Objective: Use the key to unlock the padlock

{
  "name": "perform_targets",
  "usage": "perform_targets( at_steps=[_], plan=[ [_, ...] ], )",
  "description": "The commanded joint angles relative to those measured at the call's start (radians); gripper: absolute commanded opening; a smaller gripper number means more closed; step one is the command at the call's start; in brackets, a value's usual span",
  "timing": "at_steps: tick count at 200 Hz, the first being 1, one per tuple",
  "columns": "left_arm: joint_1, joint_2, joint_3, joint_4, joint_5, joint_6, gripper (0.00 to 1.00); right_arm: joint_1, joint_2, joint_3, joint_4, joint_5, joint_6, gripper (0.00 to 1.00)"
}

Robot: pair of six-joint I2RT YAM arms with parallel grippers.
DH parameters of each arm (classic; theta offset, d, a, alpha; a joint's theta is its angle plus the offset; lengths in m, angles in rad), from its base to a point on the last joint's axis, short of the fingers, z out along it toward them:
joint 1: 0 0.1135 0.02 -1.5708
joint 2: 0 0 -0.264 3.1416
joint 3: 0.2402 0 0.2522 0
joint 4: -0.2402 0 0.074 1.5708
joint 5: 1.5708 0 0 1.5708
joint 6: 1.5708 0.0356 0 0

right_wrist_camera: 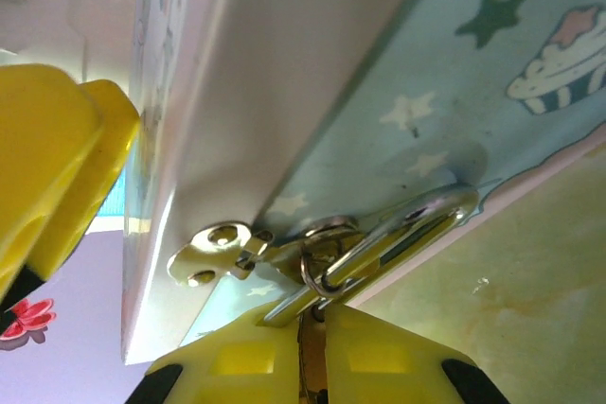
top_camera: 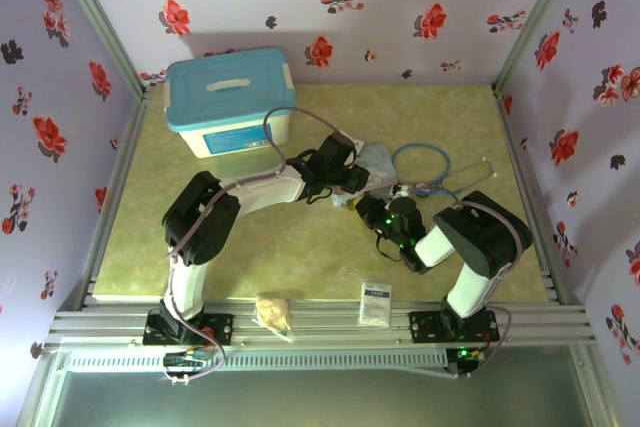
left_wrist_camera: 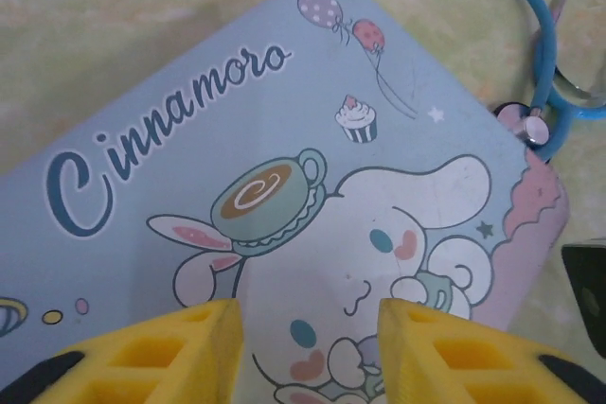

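- Two arms reach in over the green-yellow table (top_camera: 290, 247) and meet at its middle, beside a pale blue cartoon tin (left_wrist_camera: 284, 139).
- The left end effector (left_wrist_camera: 308, 352) stands wide: its yellow fingers (left_wrist_camera: 204, 352) are well apart over the tin's printed lid. Whether they touch the lid cannot be told.
- The right end effector (right_wrist_camera: 311, 357) is narrow, with its two yellow fingers nearly together. A thin brassy sliver shows in the gap, so it appears pinched on the body of the padlock (right_wrist_camera: 431, 207).
- The padlock's silvery shackle comes out of that gap. It runs up along the tin's side wall and passes through a small ring at the tin's metal latch (right_wrist_camera: 213, 253).
- In the right wrist view the tin looks tilted, but it rests flat on the table.
- A blue stethoscope (left_wrist_camera: 543, 44) lies just beyond the tin, touching or nearly touching its corner.
- A lidded blue storage box (top_camera: 230, 97) stands at the far left of the table.
- A white sachet (top_camera: 376, 302) and a crumpled yellowish piece (top_camera: 275, 312) rest at the near edge, between the arm bases.
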Motion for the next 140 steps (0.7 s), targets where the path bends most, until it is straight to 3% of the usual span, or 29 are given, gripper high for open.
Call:
perform_targets(
  at_steps=[1,29,68,119,140],
  plan=[
    [0.003,0.066,-0.008,-0.181,-0.118,0.025,0.42,-0.025,0.007,-0.034,0.019,0.002,0.012,0.00],
    [0.006,0.089,-0.050,-0.217,-0.175,0.025,0.41,-0.029,-0.064,-0.019,-0.105,-0.040,-0.015,0.00],
    [0.043,0.109,-0.100,-0.208,-0.127,-0.005,0.40,-0.034,-0.202,-0.022,-0.321,-0.032,-0.085,0.00],
    [0.061,0.124,-0.090,-0.228,-0.135,0.013,0.39,-0.036,-0.275,0.014,-0.387,-0.130,-0.092,0.00],
    [0.062,0.143,-0.076,-0.252,-0.134,0.016,0.38,-0.036,-0.312,0.013,-0.392,-0.116,-0.084,0.00]
  ],
)
